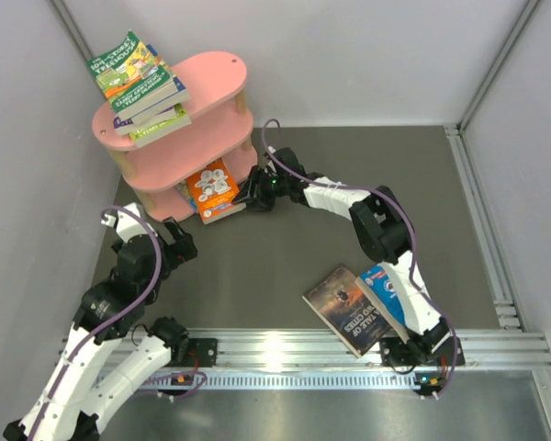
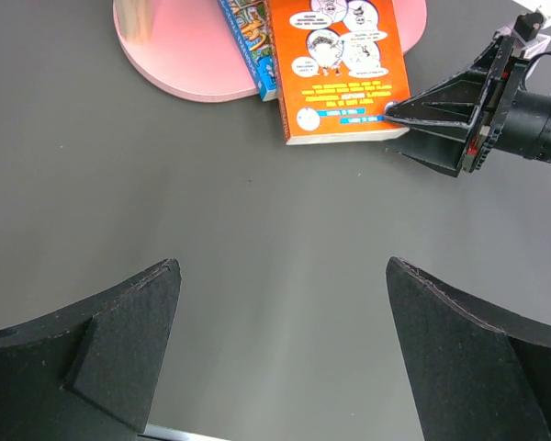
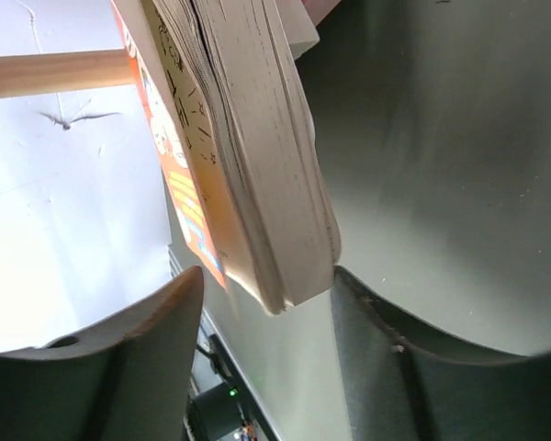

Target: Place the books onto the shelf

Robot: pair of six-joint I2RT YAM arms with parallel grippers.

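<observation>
The pink shelf (image 1: pixel 219 75) stands at the back left, with a stack of books (image 1: pixel 138 87) on its top board. An orange book (image 1: pixel 213 188) lies on the bottom board (image 2: pixel 179 55), jutting over its edge beside a blue-spined book (image 2: pixel 243 46). My right gripper (image 1: pixel 248 195) is at that orange book's outer corner (image 3: pixel 257 156). Its jaws are open around the corner: one finger touches the page edge, the other stands off the cover. My left gripper (image 2: pixel 283 276) hovers wide open over bare table. A dark book (image 1: pixel 344 308) and a blue book (image 1: pixel 386 289) lie near the right arm's base.
White walls close in the left and back sides, and the shelf sits in that corner. A pale wooden post (image 3: pixel 55 73) of the shelf shows beside the orange book. A metal rail (image 1: pixel 349 354) runs along the near edge by the arm bases.
</observation>
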